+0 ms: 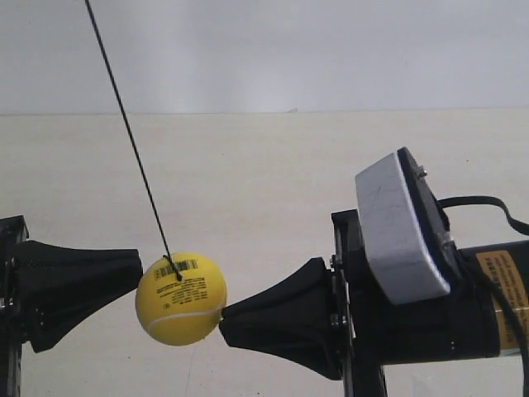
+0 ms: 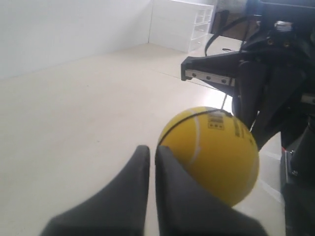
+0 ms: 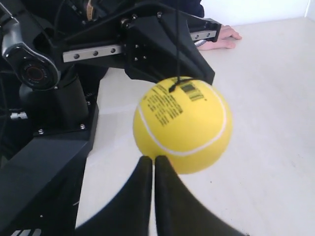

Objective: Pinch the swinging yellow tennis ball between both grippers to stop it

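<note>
End effectors (image 1: 139, 271) (image 1: 225, 318) flanking barcoded yellow ball (image 1: 181, 299)

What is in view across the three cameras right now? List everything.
yellow tennis ball: one, bright yellow with a white seam and black barcode, hanging between the two gripper tips
string: one, thin black, slanting up from the ball's top out of the exterior view
surface: one, cream, below everything
wall: one, white, behind the surface
drawer unit: one, white, far corner in the left wrist view
person's hand: one, resting on the surface beyond the opposite arm
grey block: one, grey, on the arm at the exterior view's right
left gripper: one, black, shut, tip at the ball
right gripper: one, black, shut, tip at the ball
</note>
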